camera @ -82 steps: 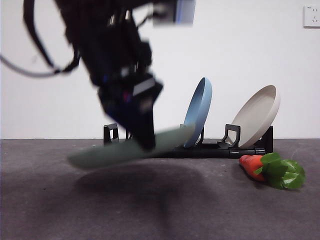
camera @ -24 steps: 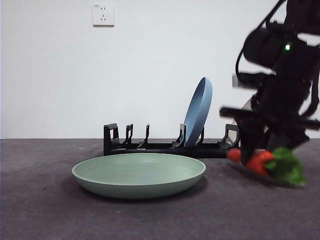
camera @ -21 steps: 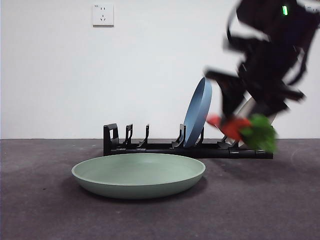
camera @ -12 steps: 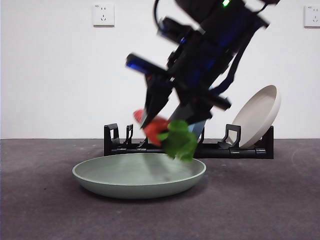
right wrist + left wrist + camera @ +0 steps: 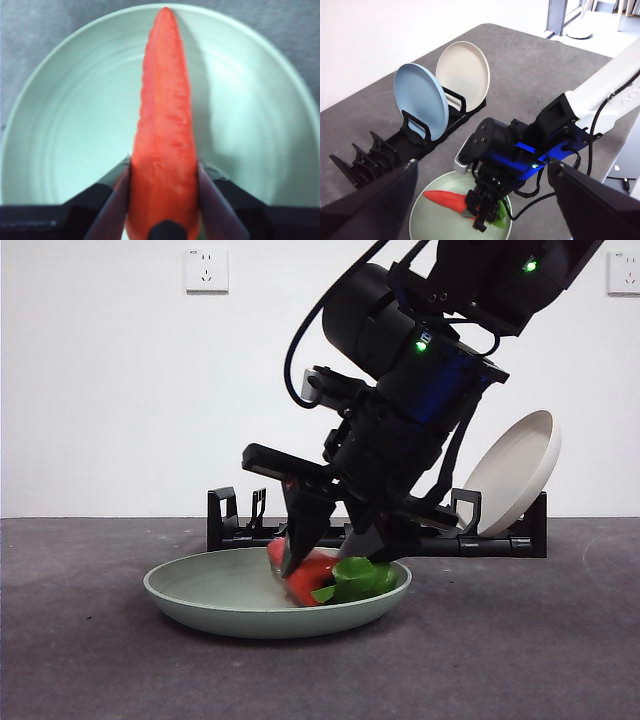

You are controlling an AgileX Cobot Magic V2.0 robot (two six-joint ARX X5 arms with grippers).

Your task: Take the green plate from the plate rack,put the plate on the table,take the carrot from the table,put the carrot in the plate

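Note:
The green plate [image 5: 230, 598] lies flat on the dark grey table [image 5: 520, 650] in front of the plate rack [image 5: 235, 525]. My right gripper [image 5: 330, 565] reaches down into the plate, shut on the carrot [image 5: 310, 580], whose green leaves [image 5: 362, 578] rest at the plate's near right side. In the right wrist view the jaws clamp the carrot [image 5: 164, 125] over the green plate [image 5: 60, 125]. The left wrist view looks down from high on the plate [image 5: 427, 212], the carrot [image 5: 445, 198] and the right gripper [image 5: 484, 216]. My left gripper [image 5: 482, 200] is open and empty, high above.
A blue plate [image 5: 417, 105] and a beige plate [image 5: 515, 472] stand upright in the rack's right half; the beige plate also shows in the left wrist view [image 5: 464, 70]. In the front view the arm hides the blue plate. The rack's left slots [image 5: 367, 155] are empty.
The green plate was set flat on the table. My right gripper lifted the carrot from the table at the right, carried it left, and lowered it into the plate.

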